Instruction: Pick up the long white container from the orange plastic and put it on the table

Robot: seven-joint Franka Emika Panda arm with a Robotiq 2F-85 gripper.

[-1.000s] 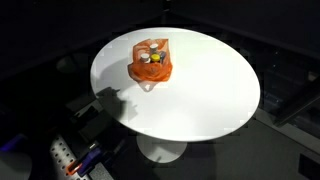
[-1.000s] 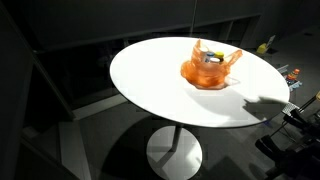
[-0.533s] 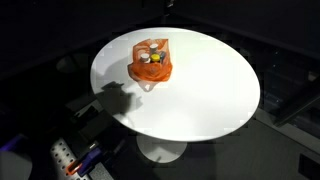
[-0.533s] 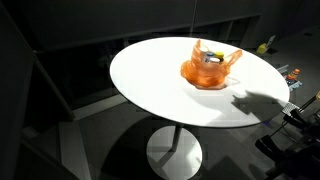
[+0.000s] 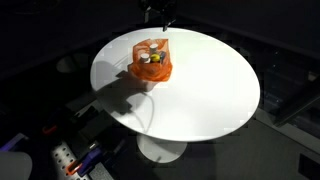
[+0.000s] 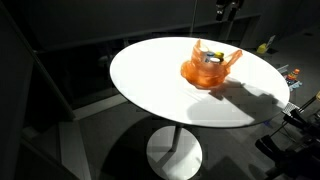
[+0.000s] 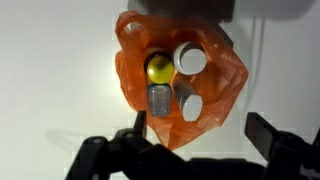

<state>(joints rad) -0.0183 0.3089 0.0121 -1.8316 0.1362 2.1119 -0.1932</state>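
An orange plastic bag (image 5: 150, 68) (image 6: 210, 72) lies open on the round white table (image 5: 210, 95) (image 6: 150, 80). In the wrist view the bag (image 7: 135, 75) holds a long white container (image 7: 187, 102) lying with its capped end toward me, a round white cap (image 7: 190, 60), a yellow-lidded jar (image 7: 158, 68) and a clear grey-capped bottle (image 7: 159, 101). My gripper (image 7: 203, 130) is open and empty, high above the bag. It shows at the top edge in both exterior views (image 5: 160, 12) (image 6: 228, 8).
The table stands on a white pedestal foot (image 6: 175, 155) in a dark room. A perforated metal plate sits near the table. A small yellow object (image 6: 265, 46) sits beyond the table's far edge.
My gripper has come into view at the top of both exterior views, above the bag. Its shadow has slid across the table toward the bag.
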